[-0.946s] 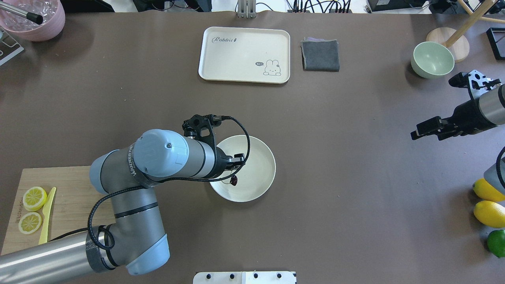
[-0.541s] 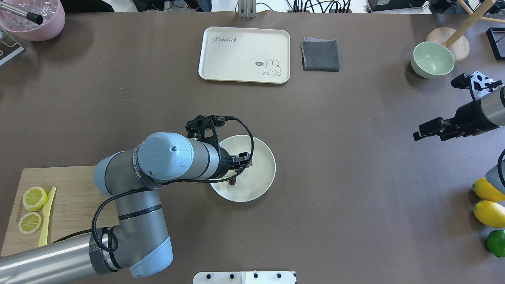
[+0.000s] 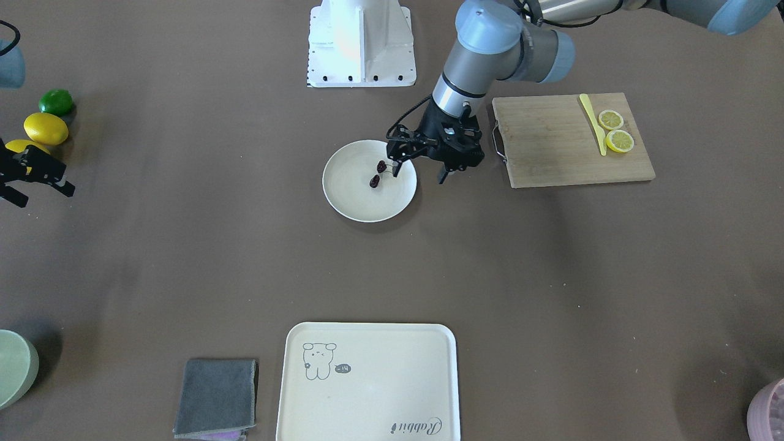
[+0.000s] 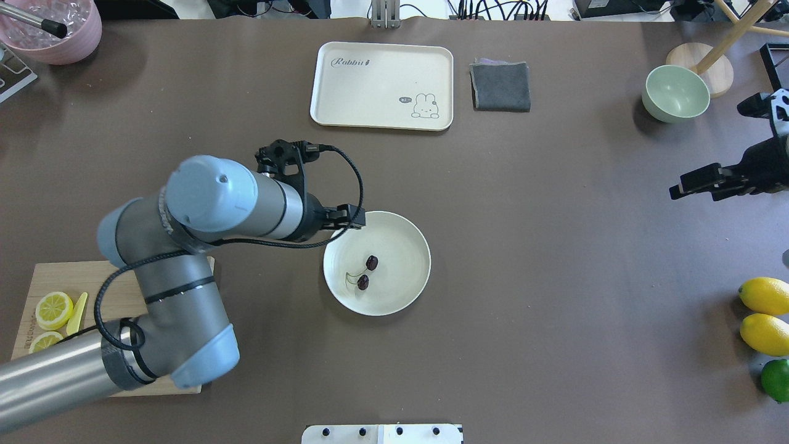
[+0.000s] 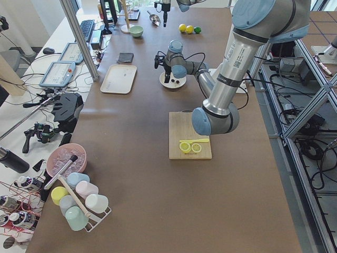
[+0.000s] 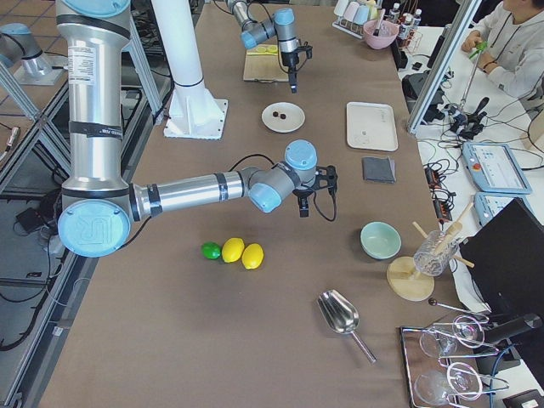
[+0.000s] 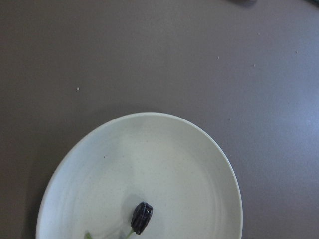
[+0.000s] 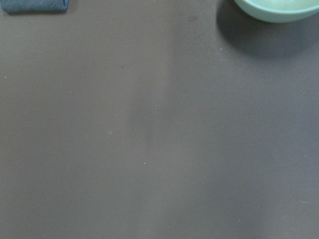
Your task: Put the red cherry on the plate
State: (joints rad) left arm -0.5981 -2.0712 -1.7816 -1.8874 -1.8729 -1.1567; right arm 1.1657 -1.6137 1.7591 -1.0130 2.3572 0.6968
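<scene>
The red cherry (image 4: 367, 272), two dark fruits on a pale green stem, lies inside the round cream plate (image 4: 407, 240), left of its centre. It also shows in the front view as the cherry (image 3: 378, 173) on the plate (image 3: 361, 205). My left gripper (image 4: 351, 217) hovers open over the plate's upper-left rim, with nothing between its fingers. In the front view the left gripper (image 3: 419, 175) stands just right of the cherry. One cherry (image 7: 141, 217) shows low in the left wrist view. My right gripper (image 4: 696, 188) hangs open and empty far to the right.
A cream tray (image 4: 382, 85), a grey cloth (image 4: 500, 86) and a pale green bowl (image 4: 675, 92) sit at the far side. A cutting board (image 4: 117, 274) with lemon slices (image 4: 52, 309) and a yellow knife is at left. Lemons (image 4: 764, 314) and a lime (image 4: 775, 379) lie at right.
The left gripper has let go of the cherry, which now lies on the plate, and has drawn back up and left to the plate's rim. The right arm shifted further right.
</scene>
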